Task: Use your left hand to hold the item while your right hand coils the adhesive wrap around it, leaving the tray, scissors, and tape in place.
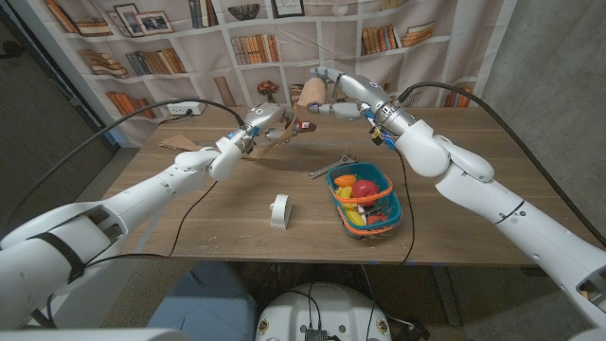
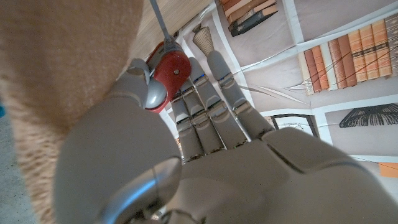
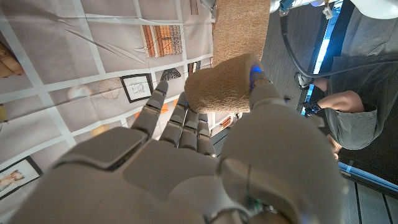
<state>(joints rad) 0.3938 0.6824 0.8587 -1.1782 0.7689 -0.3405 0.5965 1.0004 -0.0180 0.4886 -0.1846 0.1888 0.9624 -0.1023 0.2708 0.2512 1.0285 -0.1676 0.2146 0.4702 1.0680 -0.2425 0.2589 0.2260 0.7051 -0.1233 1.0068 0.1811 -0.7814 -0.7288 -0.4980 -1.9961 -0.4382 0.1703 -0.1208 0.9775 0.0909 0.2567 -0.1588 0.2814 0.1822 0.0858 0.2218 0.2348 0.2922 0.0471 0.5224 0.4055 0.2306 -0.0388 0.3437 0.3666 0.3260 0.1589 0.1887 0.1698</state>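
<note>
A red-handled metal tool is being held up by the left hand. A tan fuzzy adhesive wrap roll is being gripped by the right hand. The tool should probably be kept steady while the wrap is being pulled taut around it.

Red-handled item in left hand: its lower part is hidden behind the thumb and fingers, so what it is cannot be told. In the head view it is too small to identify.

Tan fuzzy adhesive wrap roll: far side covered by right hand; its strip runs off the picture's edge.

Blue basket tray: contents overlap, individual pieces unclear.

Person in grey sleeve: cut off by the frame edge.

Metal scissors: too small to show whether the blades are apart.
</note>
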